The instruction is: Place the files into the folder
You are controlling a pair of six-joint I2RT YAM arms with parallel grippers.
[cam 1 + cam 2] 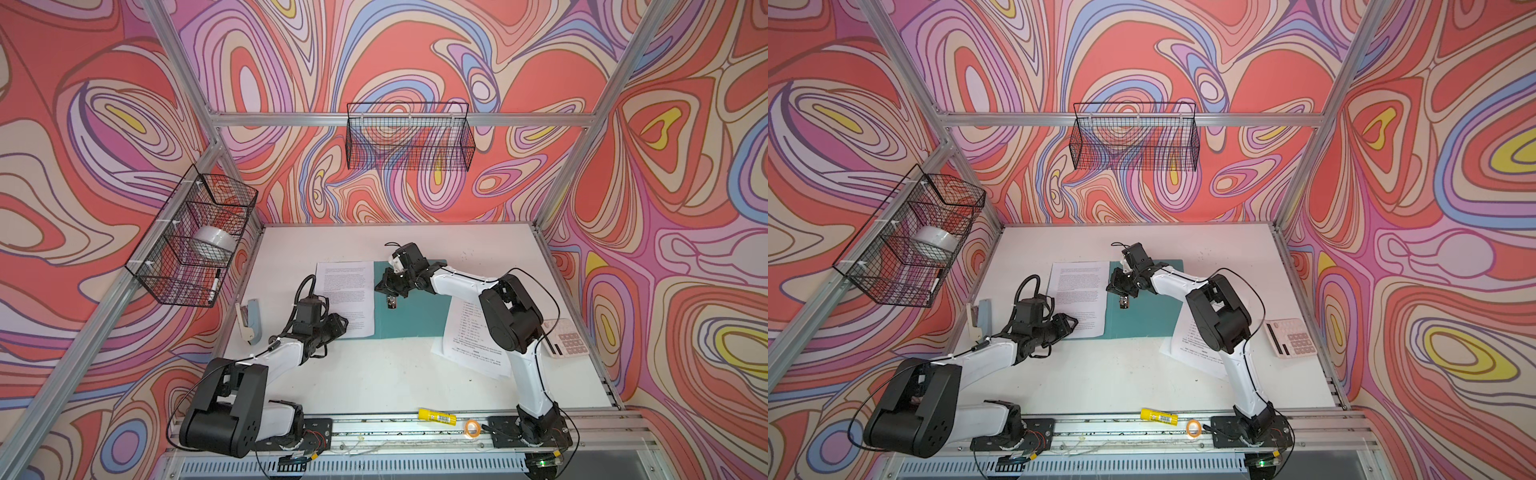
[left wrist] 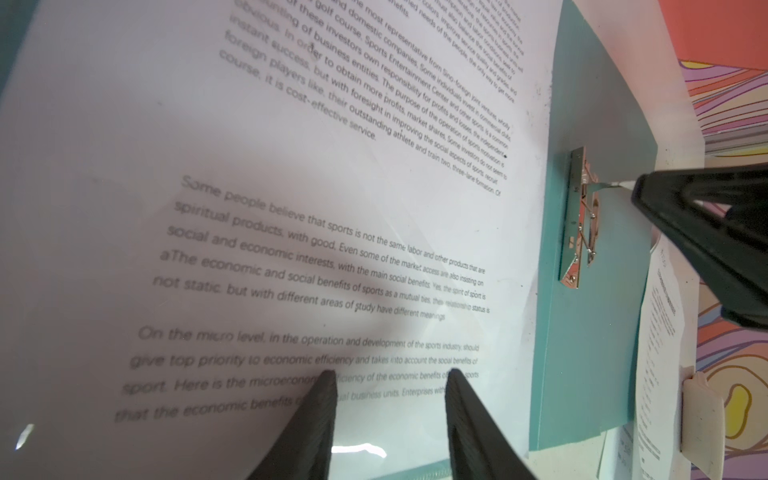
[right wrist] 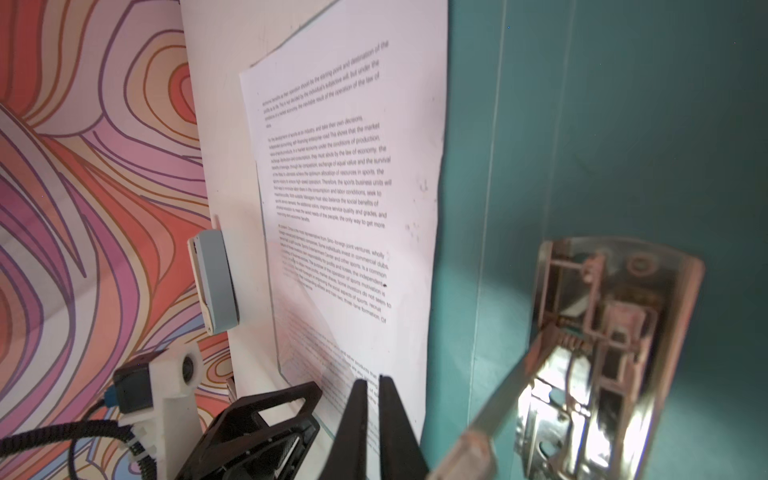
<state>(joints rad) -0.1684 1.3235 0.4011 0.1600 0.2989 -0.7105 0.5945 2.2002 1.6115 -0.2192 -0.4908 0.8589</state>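
Note:
The teal folder point(image 1: 415, 320) point(image 1: 1142, 320) lies open in the middle of the table. One of the files, a printed white sheet point(image 1: 345, 299) point(image 2: 249, 166) point(image 3: 353, 187), covers its left half. More files point(image 1: 469, 340) point(image 2: 660, 332) lie to the right of the folder, partly under my right arm. The metal clip point(image 1: 391, 302) point(image 2: 577, 216) point(image 3: 602, 332) sits on the bare teal half. Its lever point(image 3: 498, 399) is raised. My right gripper point(image 1: 389, 295) point(image 3: 374, 380) is shut with nothing between its jaws, and its tip meets the lever's end. My left gripper point(image 1: 343, 322) point(image 2: 390, 380) hovers open over the sheet's near end.
A grey stapler point(image 1: 249, 322) lies left of the folder and a calculator point(image 1: 567, 336) at the right edge. A yellow glue stick point(image 1: 436, 415) and an orange tape ring point(image 1: 472, 427) rest on the front rail. Wire baskets point(image 1: 195, 237) point(image 1: 409, 137) hang on the walls.

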